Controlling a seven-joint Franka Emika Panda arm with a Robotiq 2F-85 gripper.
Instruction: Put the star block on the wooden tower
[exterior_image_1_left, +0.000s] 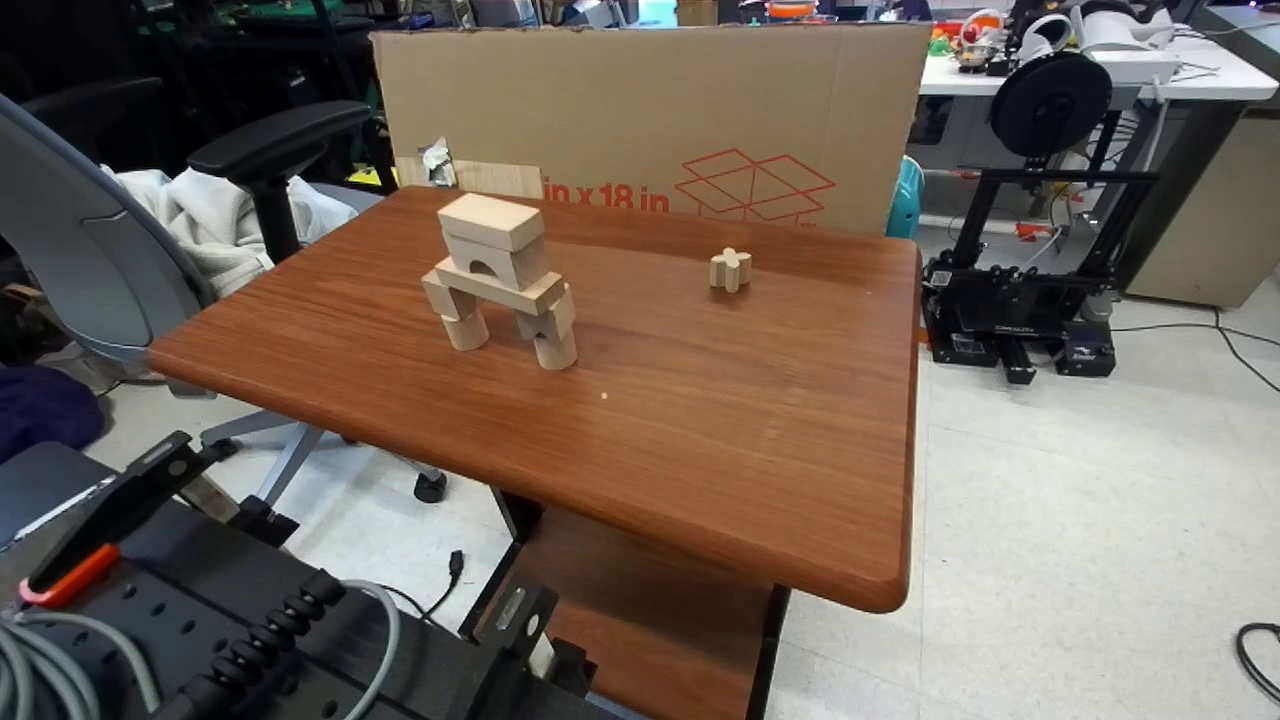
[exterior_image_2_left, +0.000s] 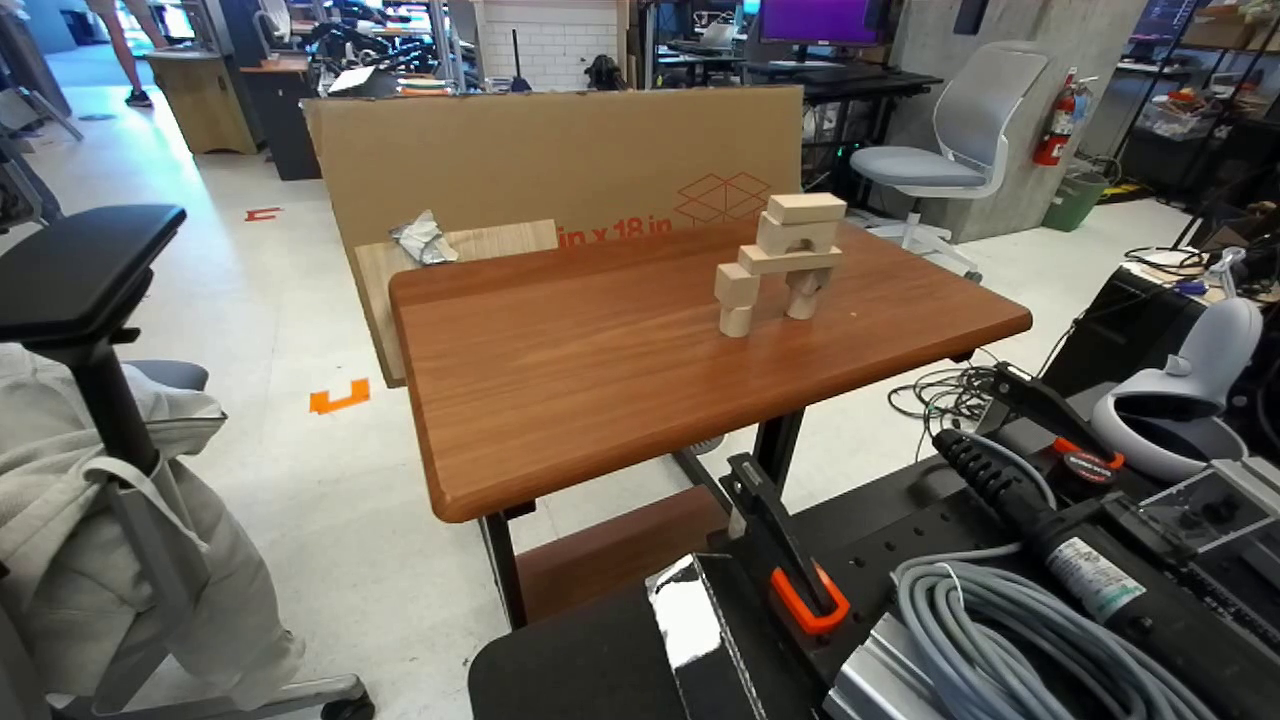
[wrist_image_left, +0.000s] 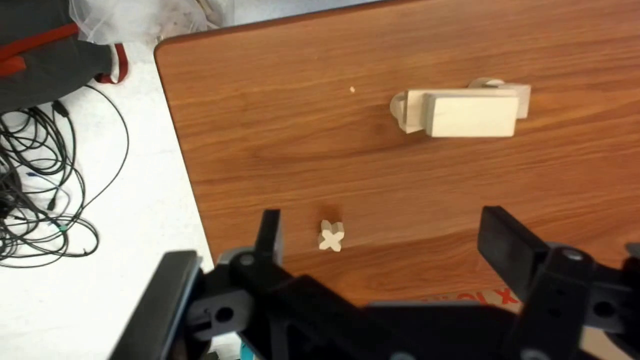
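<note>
The star block is a small pale wooden piece standing on the brown table. In the wrist view the star block shows its X-shaped top. It does not show in an exterior view where the tower stands at the right. The wooden tower has two legs, a crosspiece, an arch block and a rectangular block on top; it stands upright in both exterior views. In the wrist view the tower is at upper right. My gripper is open and empty above the table, with the star block seen between its fingers, nearer the left one.
The brown table carries the tower and star block. A large cardboard box stands along one table edge, also seen in an exterior view. A chair stands beside the table. Black cables lie on the floor.
</note>
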